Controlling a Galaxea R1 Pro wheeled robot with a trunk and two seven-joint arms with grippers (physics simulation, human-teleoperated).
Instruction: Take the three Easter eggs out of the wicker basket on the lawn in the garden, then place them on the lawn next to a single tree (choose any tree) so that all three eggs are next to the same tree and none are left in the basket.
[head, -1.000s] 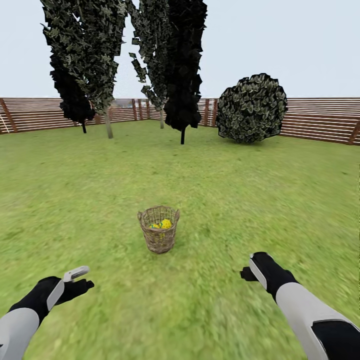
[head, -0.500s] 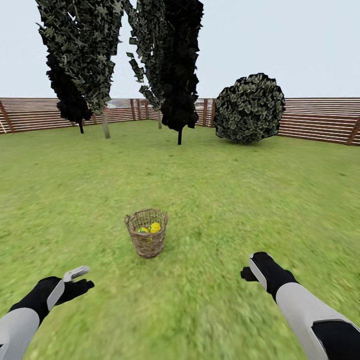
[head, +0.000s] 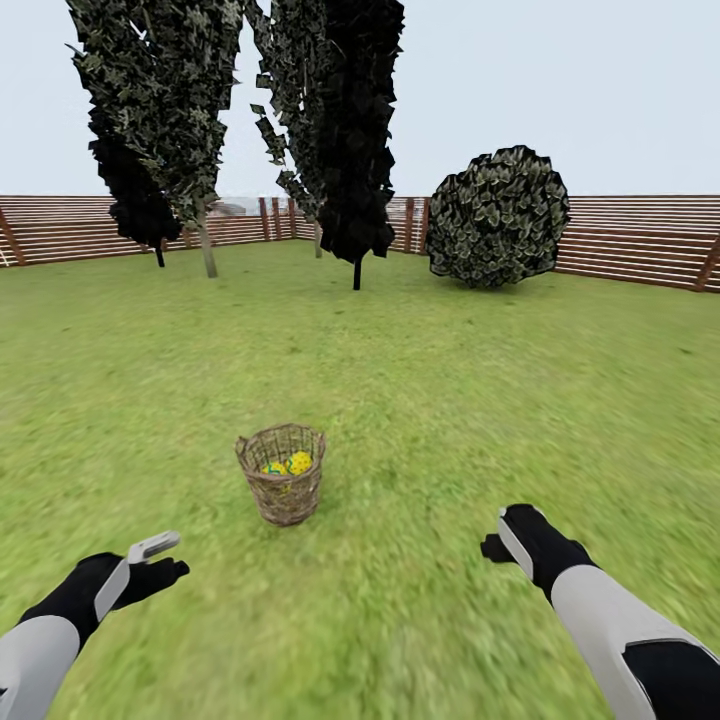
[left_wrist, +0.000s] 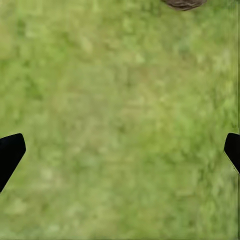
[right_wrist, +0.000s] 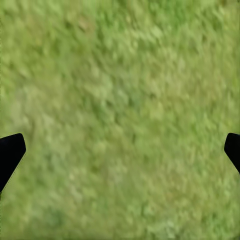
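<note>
The wicker basket (head: 282, 487) stands upright on the lawn (head: 450, 400), just ahead and between my arms. Yellow Easter eggs (head: 297, 463) with coloured marks lie inside it; I cannot count them. My left gripper (head: 160, 562) hovers low over the grass, near and left of the basket. My right gripper (head: 497, 541) hovers to the basket's right, farther off. In the wrist views both the left gripper (left_wrist: 120, 155) and the right gripper (right_wrist: 120, 155) are open over bare grass, holding nothing. The basket's base (left_wrist: 184, 3) shows at the edge of the left wrist view. The trees are in view.
Dark narrow cypress-like trees (head: 355, 130) and a thin-trunked one (head: 206, 250) stand at the far side, with a round bush (head: 498, 217) to their right. A brown slatted fence (head: 640, 245) closes the garden behind them. Open grass lies all around the basket.
The whole view has shifted: the camera came closer and turned slightly right, so the basket sits lower and further left in the picture. Both arms keep the same pose.
</note>
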